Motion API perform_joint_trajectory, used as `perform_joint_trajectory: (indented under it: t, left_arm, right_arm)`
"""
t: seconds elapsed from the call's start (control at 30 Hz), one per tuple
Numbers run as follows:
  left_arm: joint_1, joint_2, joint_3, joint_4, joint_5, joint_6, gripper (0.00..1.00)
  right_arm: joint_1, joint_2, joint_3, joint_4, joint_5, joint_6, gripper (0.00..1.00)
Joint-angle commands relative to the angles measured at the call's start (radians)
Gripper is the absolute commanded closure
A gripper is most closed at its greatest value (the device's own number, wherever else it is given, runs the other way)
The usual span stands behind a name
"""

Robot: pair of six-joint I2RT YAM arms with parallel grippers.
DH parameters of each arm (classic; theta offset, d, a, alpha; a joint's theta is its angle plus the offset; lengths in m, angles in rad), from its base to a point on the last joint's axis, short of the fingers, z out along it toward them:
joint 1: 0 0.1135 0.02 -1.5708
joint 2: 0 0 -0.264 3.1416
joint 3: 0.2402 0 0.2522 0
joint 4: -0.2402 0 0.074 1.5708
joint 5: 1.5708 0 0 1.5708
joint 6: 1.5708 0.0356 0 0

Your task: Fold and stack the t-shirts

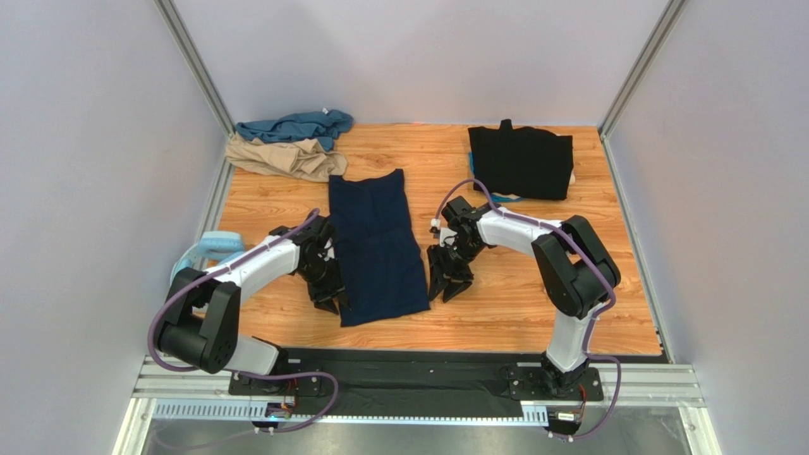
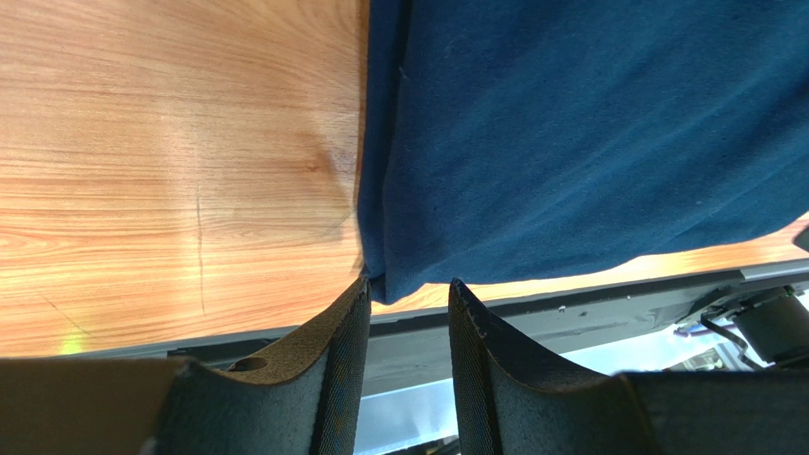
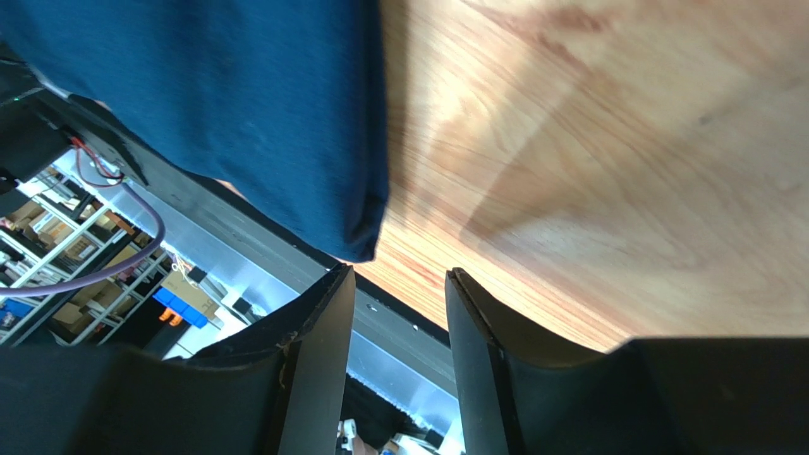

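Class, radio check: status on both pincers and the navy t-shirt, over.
Left pincer open, empty. Right pincer open, empty. Navy t-shirt flat between them. Nothing blocking.

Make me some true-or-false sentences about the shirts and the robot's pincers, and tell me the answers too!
1. The dark blue shirt lies between the two pincers. True.
2. The black shirt is scrunched up in a heap. False: it lies folded flat at the far right.
3. The left pincer is squeezing the dark blue shirt. False: it is open beside the shirt's near corner and holds nothing.
4. The teal shirt and the tan shirt lie bunched up together at the far left. True.
5. The right pincer is open. True.
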Motion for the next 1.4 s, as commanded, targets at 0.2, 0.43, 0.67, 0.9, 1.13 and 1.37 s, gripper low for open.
perform_joint_trajectory:
  t: [0.2,0.43,0.67,0.9,1.13,1.37]
  left_arm:
    - [0.000,-0.008,-0.028,0.010,-0.021,-0.017,0.57]
    - [-0.007,0.039,-0.036,0.025,-0.013,-0.012,0.58]
    - [-0.043,0.097,-0.033,0.042,-0.010,-0.014,0.58]
    - [-0.081,0.128,-0.051,0.100,-0.010,-0.041,0.59]
    - [-0.081,0.142,-0.034,0.119,-0.036,-0.034,0.59]
    - [-0.081,0.150,-0.040,0.135,-0.048,-0.016,1.00]
  right_arm:
    - [0.000,0.098,0.064,0.085,-0.097,-0.010,0.54]
    - [0.035,0.144,0.061,0.075,-0.094,-0.003,0.54]
    - [0.067,0.162,0.062,0.077,-0.090,0.010,0.54]
    - [0.084,0.162,0.048,0.088,-0.077,0.014,0.55]
    - [0.086,0.181,0.094,0.057,-0.065,-0.004,0.56]
    - [0.086,0.182,0.117,0.048,-0.071,-0.013,1.00]
